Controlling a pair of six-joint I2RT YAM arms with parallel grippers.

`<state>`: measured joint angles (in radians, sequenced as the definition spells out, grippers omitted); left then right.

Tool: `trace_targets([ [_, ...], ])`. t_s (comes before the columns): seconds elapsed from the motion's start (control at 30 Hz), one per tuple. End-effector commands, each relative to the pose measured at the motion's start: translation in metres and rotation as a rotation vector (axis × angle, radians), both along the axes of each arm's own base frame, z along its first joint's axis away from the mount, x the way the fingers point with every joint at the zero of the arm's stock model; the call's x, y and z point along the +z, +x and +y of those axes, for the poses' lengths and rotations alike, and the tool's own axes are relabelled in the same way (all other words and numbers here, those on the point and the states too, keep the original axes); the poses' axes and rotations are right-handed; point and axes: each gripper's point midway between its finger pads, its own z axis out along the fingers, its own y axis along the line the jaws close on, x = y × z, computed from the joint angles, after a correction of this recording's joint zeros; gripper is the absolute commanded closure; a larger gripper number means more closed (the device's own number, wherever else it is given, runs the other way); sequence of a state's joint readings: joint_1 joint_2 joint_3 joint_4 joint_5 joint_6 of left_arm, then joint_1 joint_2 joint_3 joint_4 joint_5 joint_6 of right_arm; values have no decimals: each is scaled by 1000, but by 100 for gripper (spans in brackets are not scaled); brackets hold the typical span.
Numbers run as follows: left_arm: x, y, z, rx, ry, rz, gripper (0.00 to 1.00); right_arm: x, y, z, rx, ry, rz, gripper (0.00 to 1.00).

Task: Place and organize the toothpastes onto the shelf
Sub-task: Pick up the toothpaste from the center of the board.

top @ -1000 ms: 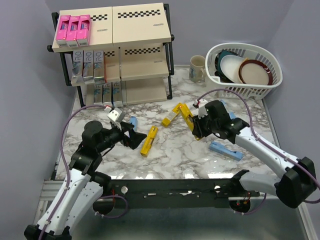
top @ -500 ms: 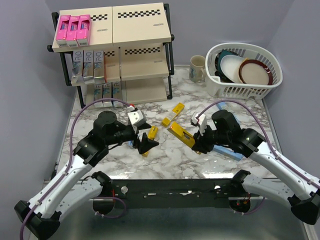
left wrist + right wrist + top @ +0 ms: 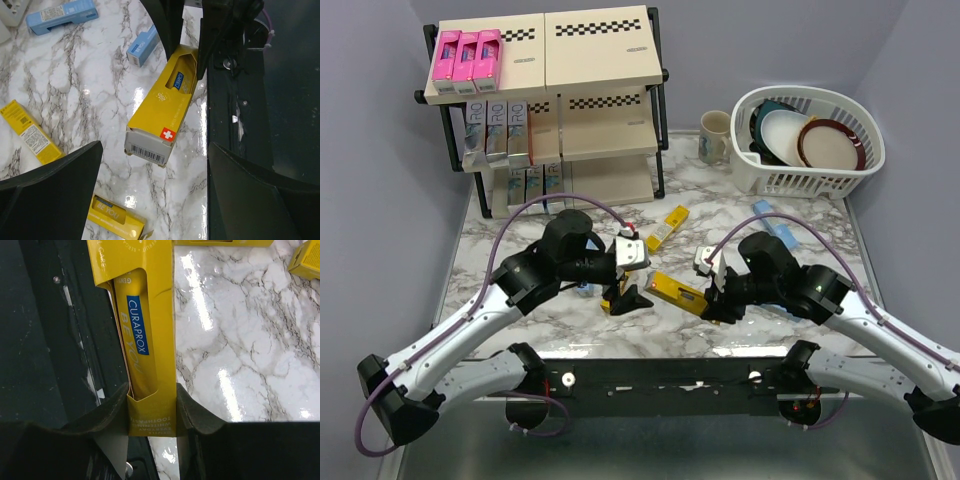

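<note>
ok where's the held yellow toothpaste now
Top view: the yellow toothpaste is front centre, at the table's near edge, shut in the right pincer, its free end by the open left pincer.

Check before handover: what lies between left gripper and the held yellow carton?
Nothing in the way: in the left wrist view only the table and another yellow carton lying on it show between the left gripper and carton.

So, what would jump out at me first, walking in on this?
The right hand is clamped on one end of a yellow toothpaste carton near the front of the marble table, with the wide-open left hand facing it. Behind, on the left, bright pink cartons stand in a row on the top board of the shelf.
</note>
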<state>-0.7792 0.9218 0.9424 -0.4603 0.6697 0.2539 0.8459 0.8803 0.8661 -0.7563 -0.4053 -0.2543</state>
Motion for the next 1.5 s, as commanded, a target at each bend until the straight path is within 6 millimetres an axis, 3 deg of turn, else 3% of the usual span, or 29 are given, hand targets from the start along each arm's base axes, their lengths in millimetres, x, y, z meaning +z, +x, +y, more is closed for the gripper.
trace_targets([
  [0.0,-5,-17,-10,-113,25,-9,1,16,-6,4,47,40,-36,67],
  [0.13,-11,-21,-18,-134,44,-9,3,12,-7,5,57,31,-32,67],
  [0.33,-9,-24,-27,-165,45,-9,19,11,-8,7,66,27,-35,67],
  [0.57,-25,-27,-28,-180,102,34,38,9,-8,7,64,25,-42,67],
  [0.87,-20,-30,-26,-187,82,15,60,5,-5,7,57,10,-43,64],
  [1.03,-24,-31,-24,-181,90,22,66,6,-2,5,37,11,-58,53],
  [1.17,-23,-25,-21,-142,90,2,69,12,4,2,-13,23,-86,36],
  [1.33,-19,2,-13,32,94,-65,70,26,32,-10,-210,51,-182,19],
  [1.47,5,28,-2,232,40,-121,70,37,57,-30,-419,57,-251,9],
])
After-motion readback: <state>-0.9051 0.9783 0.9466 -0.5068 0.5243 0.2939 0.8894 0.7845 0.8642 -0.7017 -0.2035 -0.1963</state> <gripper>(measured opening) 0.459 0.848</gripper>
